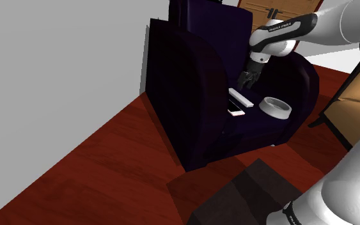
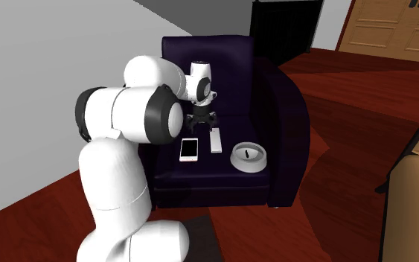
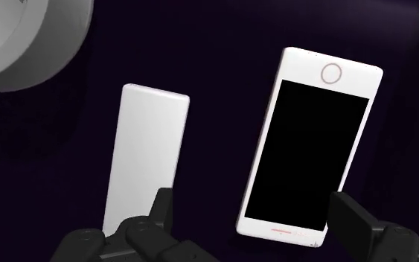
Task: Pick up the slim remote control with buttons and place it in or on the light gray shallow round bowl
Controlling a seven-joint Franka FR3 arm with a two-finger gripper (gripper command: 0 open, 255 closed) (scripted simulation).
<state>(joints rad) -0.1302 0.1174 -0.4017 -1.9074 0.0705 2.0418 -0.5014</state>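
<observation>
All-black two-finger gripper (image 3: 252,212) wide open, empty, above slim white rectangular remote control (image 3: 144,160), flat on dark purple armchair seat (image 2: 200,173), between white black-screened smartphone (image 3: 308,141) and light grey shallow round bowl (image 1: 275,115).

White phone (image 3: 309,145) flat on dark armchair (image 2: 282,119) seat; red-brown floor (image 1: 108,172).
</observation>
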